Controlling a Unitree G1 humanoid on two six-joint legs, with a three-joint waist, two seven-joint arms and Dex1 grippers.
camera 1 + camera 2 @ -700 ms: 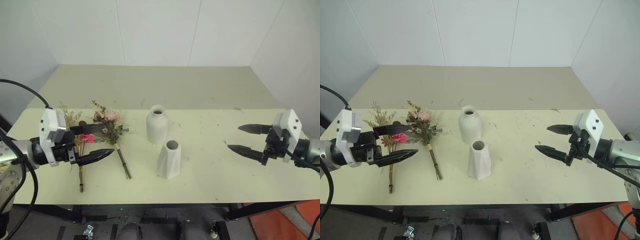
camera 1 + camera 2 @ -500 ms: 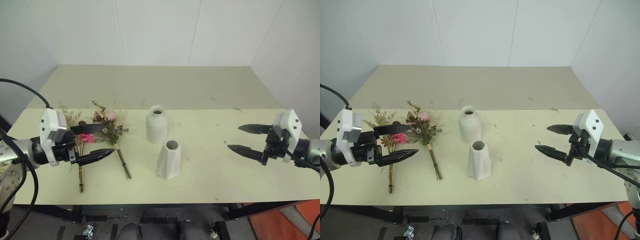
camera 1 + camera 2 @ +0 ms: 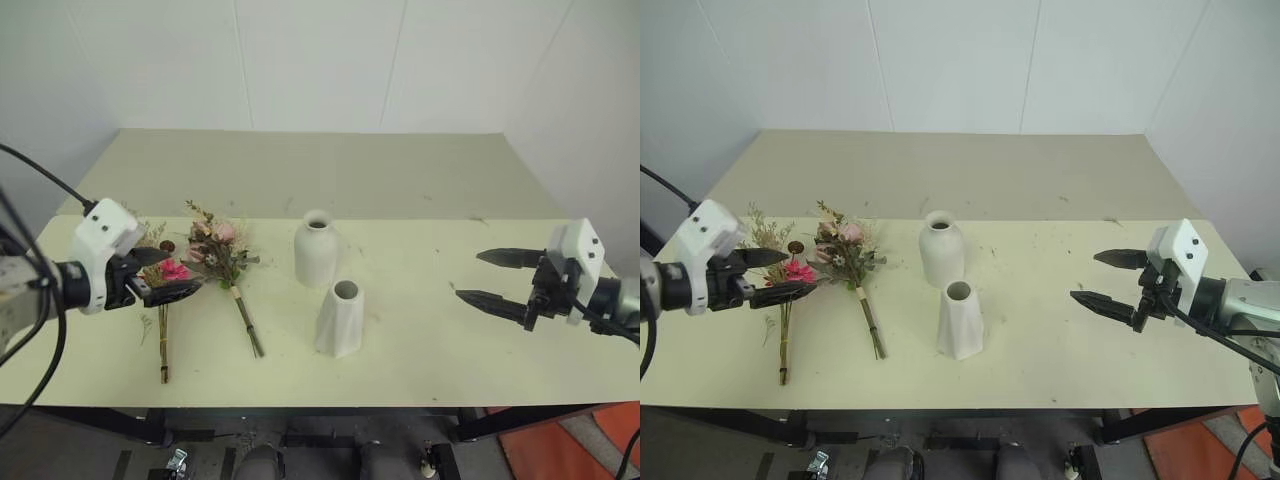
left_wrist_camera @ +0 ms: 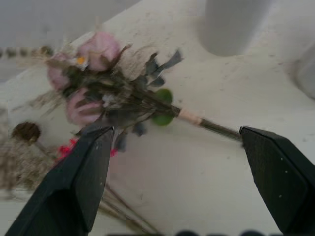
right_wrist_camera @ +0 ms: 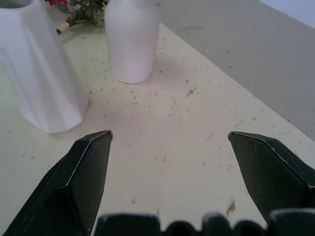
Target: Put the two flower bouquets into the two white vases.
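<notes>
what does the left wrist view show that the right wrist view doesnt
Left wrist view alone: the rose bouquet in full, lying on the table, its wrapped stem running between the open left gripper fingers, and beside it the daisy bouquet with its brown seed pod.

Right wrist view alone: the faceted vase close up, the bare tabletop ahead of the open right gripper, and the darker far surface.

Shared: the rounded vase, a bit of the rose bouquet, and the speckled table.

Pink-rose bouquet (image 4: 115, 98) flat on the table (image 4: 197, 167) between two spread black fingers (image 4: 78, 182) (blurred white vase (image 4: 231, 24) beyond)
</notes>
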